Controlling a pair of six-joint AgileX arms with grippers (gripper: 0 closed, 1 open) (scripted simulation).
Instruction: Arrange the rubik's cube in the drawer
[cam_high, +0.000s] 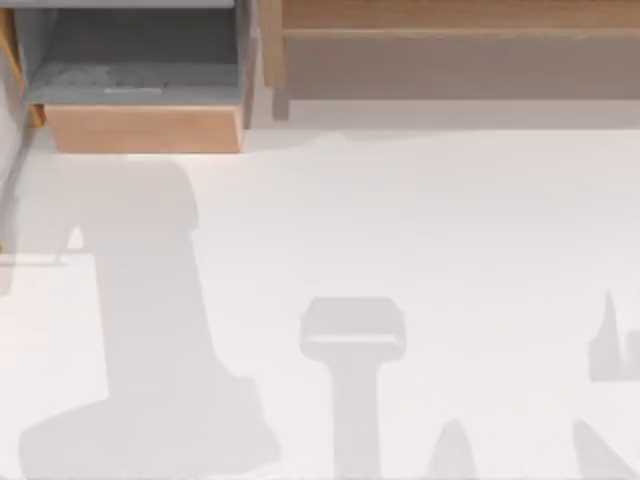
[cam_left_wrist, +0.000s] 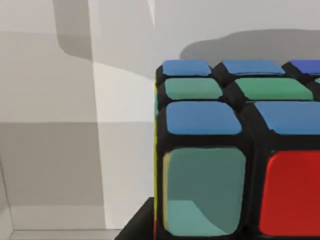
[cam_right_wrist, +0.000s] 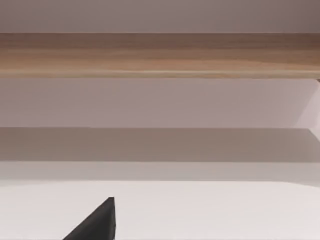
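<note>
The rubik's cube (cam_left_wrist: 235, 150) looms close in the left wrist view, with blue and green squares on its upper face and teal and red squares on its near face. My left gripper is shut on it, and one black finger (cam_left_wrist: 136, 226) shows at the cube's lower corner. The drawer (cam_high: 140, 128) stands pulled out at the table's far left, with grey inner walls and a light-wood front panel. A black corner of my right gripper (cam_right_wrist: 97, 222) pokes into the right wrist view, facing the wooden shelf.
A long tan wooden shelf (cam_high: 450, 40) runs along the far edge to the right of the drawer. Grey arm shadows lie across the white table (cam_high: 400, 220) at the near left and near middle.
</note>
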